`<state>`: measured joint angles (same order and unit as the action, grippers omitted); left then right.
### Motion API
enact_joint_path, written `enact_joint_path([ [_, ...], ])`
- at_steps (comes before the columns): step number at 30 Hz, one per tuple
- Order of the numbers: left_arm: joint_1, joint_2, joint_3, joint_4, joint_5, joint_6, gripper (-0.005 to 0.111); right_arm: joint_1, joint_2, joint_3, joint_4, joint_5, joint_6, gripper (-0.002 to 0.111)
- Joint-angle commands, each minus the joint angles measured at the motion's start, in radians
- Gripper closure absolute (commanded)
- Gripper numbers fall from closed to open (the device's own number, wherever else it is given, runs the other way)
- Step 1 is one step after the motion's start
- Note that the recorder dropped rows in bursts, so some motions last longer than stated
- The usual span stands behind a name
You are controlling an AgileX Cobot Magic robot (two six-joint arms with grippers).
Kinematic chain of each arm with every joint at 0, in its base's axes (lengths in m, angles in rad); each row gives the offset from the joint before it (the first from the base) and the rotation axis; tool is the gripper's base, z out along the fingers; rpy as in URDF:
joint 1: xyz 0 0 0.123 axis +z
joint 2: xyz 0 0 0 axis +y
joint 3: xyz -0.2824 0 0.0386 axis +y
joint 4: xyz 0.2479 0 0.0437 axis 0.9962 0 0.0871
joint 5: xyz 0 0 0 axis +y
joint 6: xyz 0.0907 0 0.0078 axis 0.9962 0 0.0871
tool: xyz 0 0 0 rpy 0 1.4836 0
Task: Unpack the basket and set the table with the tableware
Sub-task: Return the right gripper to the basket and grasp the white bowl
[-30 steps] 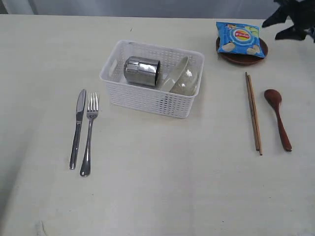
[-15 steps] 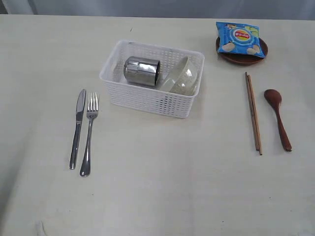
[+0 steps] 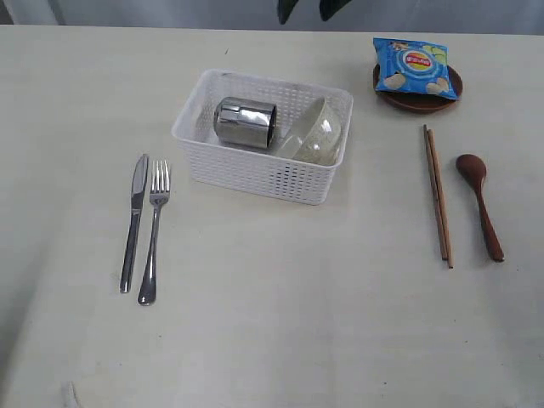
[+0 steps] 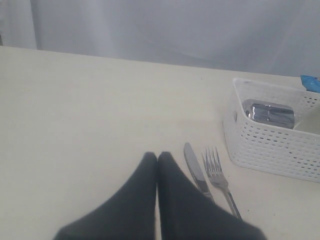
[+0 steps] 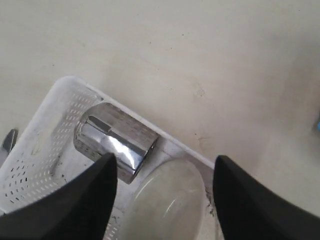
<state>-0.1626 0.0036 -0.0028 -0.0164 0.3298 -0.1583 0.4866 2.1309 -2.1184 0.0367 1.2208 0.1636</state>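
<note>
The white basket [image 3: 255,174] stands mid-table [image 3: 280,306], holding a steel cup [image 3: 245,121] on its side and a tilted pale bowl [image 3: 316,136]. Left of it lie the knife [image 3: 134,221] and fork [image 3: 154,229]; at the right lie the chopsticks [image 3: 438,194] and reddish-brown spoon [image 3: 480,204]. My right gripper [image 5: 164,161] is open above the basket [image 5: 57,115], and the bowl [image 5: 167,200] and cup [image 5: 117,140] lie below it. Its fingertips [image 3: 289,8] show at the far edge. My left gripper [image 4: 157,156] is shut and empty, beside the knife [image 4: 196,172] and fork [image 4: 218,175].
A blue chip bag [image 3: 412,66] lies on the dark brown plate [image 3: 418,100] at the far right. In the left wrist view the basket [image 4: 272,150] with the cup [image 4: 267,114] stands beyond the fork. A grey backdrop runs behind the table's far edge.
The right gripper, at the far right corner a second ago, left the exterior view and now shows at the far edge above the basket. Nothing on the table has moved except the pale bowl, which has shifted a little in the basket.
</note>
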Motion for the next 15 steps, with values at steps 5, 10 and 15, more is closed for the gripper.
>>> enact_joint_path([
  [5, 0.001, -0.004, 0.003, -0.003, -0.011, 0.001, 0.107, 0.102, -0.022, 0.007, -0.127, 0.000, 0.118, 0.054],
  [10, 0.001, -0.004, 0.003, -0.003, -0.011, 0.001, 0.107, 0.102, -0.095, 0.086, -0.037, 0.000, 0.063, 0.079],
  [15, 0.001, -0.004, 0.003, -0.003, -0.011, 0.001, 0.107, 0.102, -0.232, 0.273, -0.046, 0.000, 0.044, 0.085],
])
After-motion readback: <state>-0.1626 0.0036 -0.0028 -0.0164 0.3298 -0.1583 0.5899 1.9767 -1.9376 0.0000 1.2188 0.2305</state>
